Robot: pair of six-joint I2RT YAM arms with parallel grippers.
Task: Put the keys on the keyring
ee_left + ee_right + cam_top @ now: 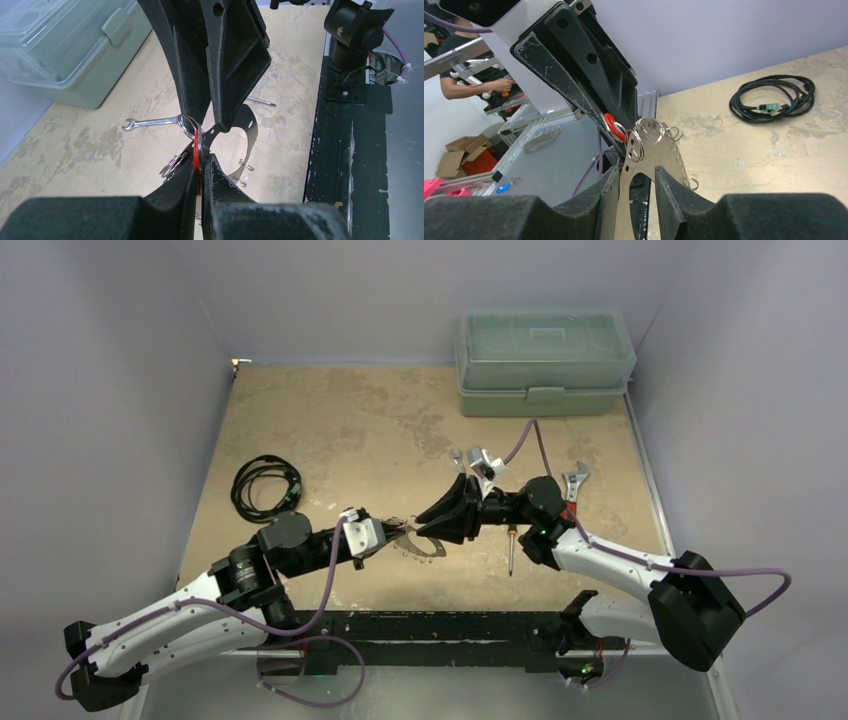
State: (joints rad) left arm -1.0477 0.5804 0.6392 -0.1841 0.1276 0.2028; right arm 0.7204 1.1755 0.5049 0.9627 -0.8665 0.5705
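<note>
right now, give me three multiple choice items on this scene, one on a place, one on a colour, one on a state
1. Where does the coiled black cable lie? A on the left part of the table; B hanging on the far wall; C at the far right corner.
2. What colour is the tag in the left gripper? A blue; B red; C yellow.
3. How is the left gripper? A wide open; B out of view; C shut on the tag.
Answers: A, the top view shows it there; B, both wrist views show red; C, its fingers pinch the tag.
</note>
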